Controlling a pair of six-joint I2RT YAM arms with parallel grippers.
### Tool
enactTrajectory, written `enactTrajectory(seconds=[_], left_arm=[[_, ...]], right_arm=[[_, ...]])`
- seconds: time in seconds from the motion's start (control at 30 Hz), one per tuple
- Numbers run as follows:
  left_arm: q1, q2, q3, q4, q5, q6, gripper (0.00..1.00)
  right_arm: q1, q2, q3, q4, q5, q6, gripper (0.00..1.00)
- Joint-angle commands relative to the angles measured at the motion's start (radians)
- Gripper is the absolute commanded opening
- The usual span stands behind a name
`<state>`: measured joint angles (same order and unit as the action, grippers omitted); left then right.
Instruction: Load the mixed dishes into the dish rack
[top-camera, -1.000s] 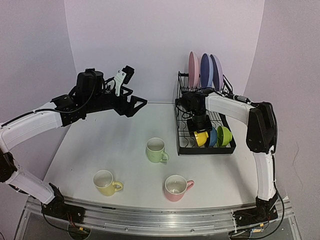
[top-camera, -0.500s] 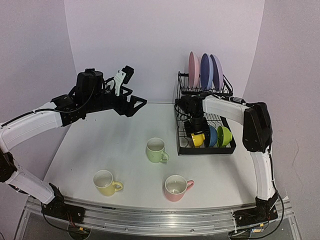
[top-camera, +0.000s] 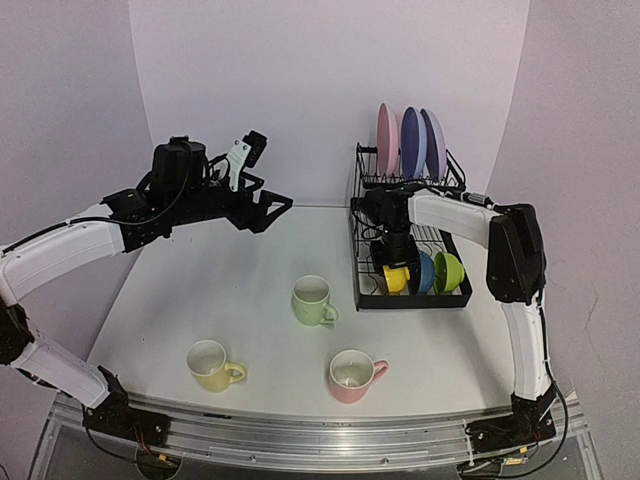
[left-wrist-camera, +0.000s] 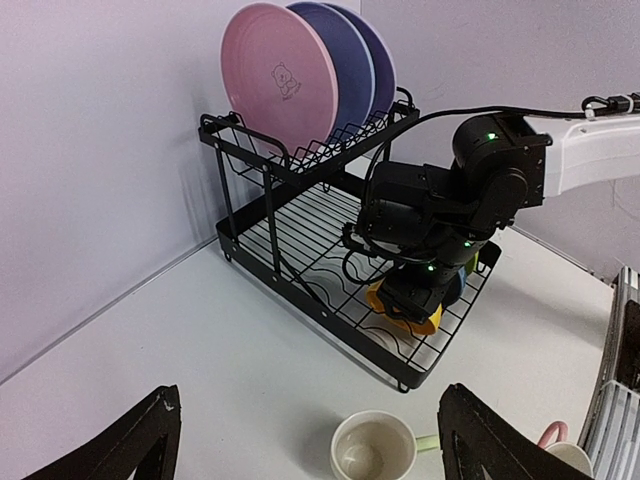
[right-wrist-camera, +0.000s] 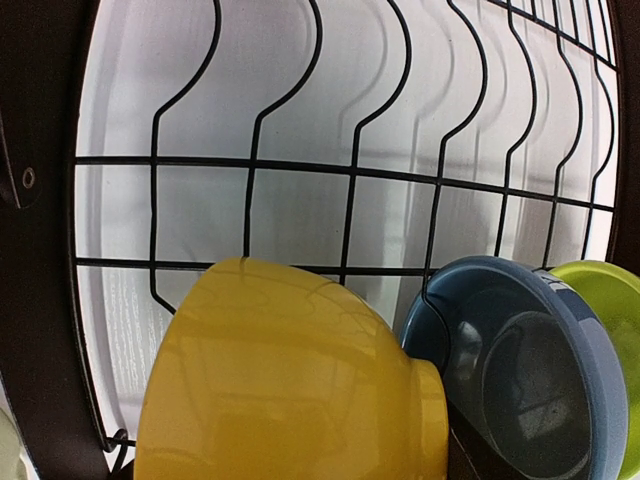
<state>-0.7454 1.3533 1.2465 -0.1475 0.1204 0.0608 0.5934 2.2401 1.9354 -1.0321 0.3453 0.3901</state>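
The black wire dish rack stands at the back right. Pink, blue and lilac plates stand upright in its upper shelf. In the lower tray my right gripper is shut on the yellow bowl, which is tipped on its side against the dark blue bowl. The green bowl leans behind that. My left gripper hangs open high over the table's back left, holding nothing.
Three mugs stand upright on the white table: pale green in the middle, yellow at the front left, pink at the front middle. Walls close in behind and on both sides.
My right gripper has shifted the yellow bowl a little to the left inside the lower tray. The left arm has stayed still.
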Motion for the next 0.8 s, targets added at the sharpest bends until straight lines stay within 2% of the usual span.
enactTrajectory(seconds=[0.0, 0.2, 0.37, 0.43, 0.53, 0.57, 0.6, 0.77], left_arm=[[0.006, -0.017, 0.018, 0.023, 0.013, 0.004, 0.88], [0.008, -0.015, 0.018, 0.023, 0.021, 0.002, 0.89], [0.008, -0.017, 0.018, 0.022, 0.024, 0.002, 0.89], [0.008, -0.018, 0.018, 0.019, 0.025, 0.003, 0.89], [0.008, -0.019, 0.021, 0.015, 0.024, 0.008, 0.89], [0.008, -0.019, 0.022, 0.014, 0.024, 0.009, 0.89], [0.008, -0.019, 0.022, 0.014, 0.025, 0.01, 0.89], [0.009, -0.015, 0.024, 0.014, 0.031, 0.009, 0.89]], right_arm=[[-0.005, -0.033, -0.016, -0.066, -0.033, 0.001, 0.49], [-0.006, -0.052, -0.008, -0.065, -0.034, -0.002, 0.58], [-0.006, -0.047, -0.008, -0.065, -0.038, -0.008, 0.6], [-0.006, -0.048, -0.011, -0.065, -0.037, -0.005, 0.67], [-0.006, -0.051, -0.01, -0.065, -0.041, -0.002, 0.68], [-0.006, -0.052, -0.008, -0.065, -0.04, -0.003, 0.74], [-0.005, -0.051, -0.006, -0.065, -0.041, -0.003, 0.76], [-0.005, -0.058, 0.011, -0.065, -0.047, -0.013, 0.76]])
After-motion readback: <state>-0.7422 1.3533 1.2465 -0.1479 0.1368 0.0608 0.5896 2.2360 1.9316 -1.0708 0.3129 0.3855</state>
